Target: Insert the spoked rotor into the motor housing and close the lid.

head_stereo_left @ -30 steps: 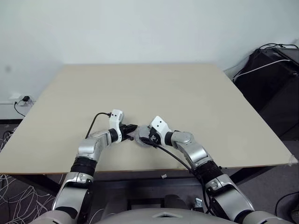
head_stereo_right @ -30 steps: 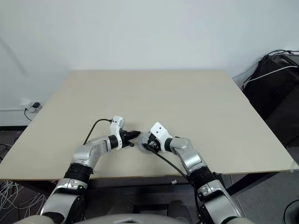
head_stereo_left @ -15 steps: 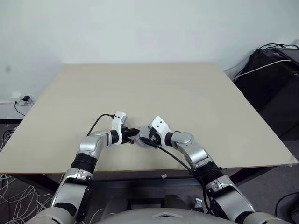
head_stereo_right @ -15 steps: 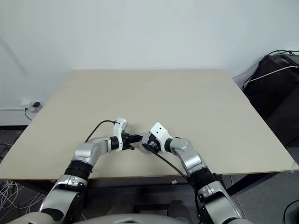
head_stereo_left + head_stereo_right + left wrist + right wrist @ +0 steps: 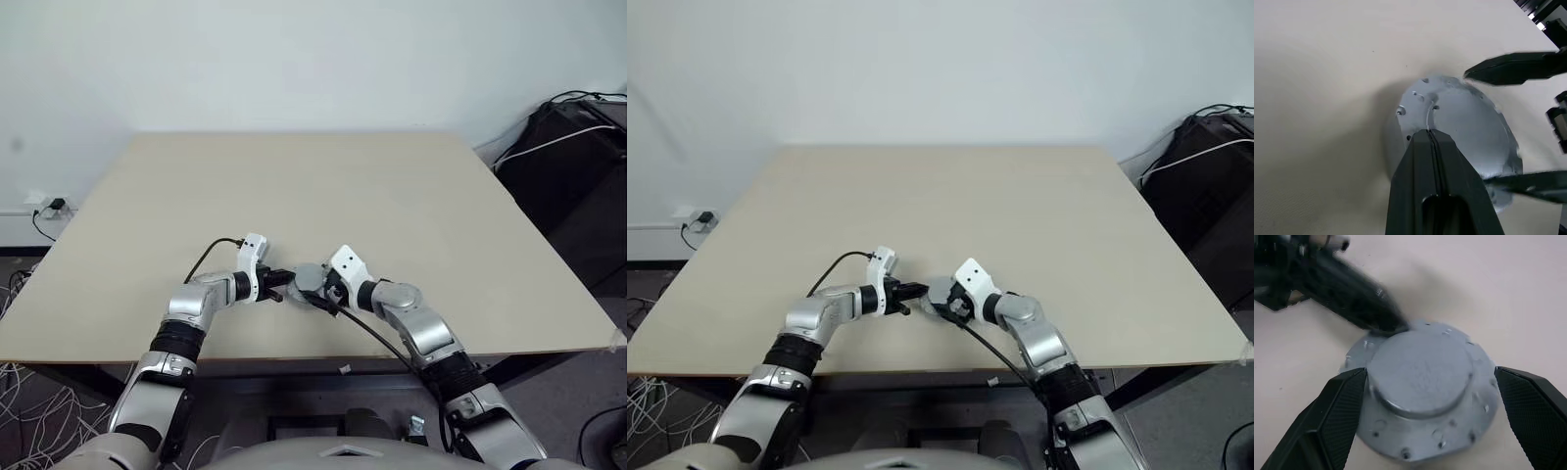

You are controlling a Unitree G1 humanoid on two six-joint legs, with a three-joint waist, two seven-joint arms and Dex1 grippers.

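One lid point(image 5: 1422, 382) lies flat on the table point(image 5: 392, 196) near its front edge, between two grippers. The left gripper point(image 5: 1429, 134), pinched closed, rests its tip on the lid's left rim. The right gripper point(image 5: 1432, 428) straddles the lid, spread wide, apart from it; a second ago it stood narrower and closer. Far right, a dark case point(image 5: 573, 166) with cables.

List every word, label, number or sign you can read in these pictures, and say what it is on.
None can be read. The silver lid shows bare metal with small holes, no markings. The left gripper, the right gripper and the table carry no lettering.
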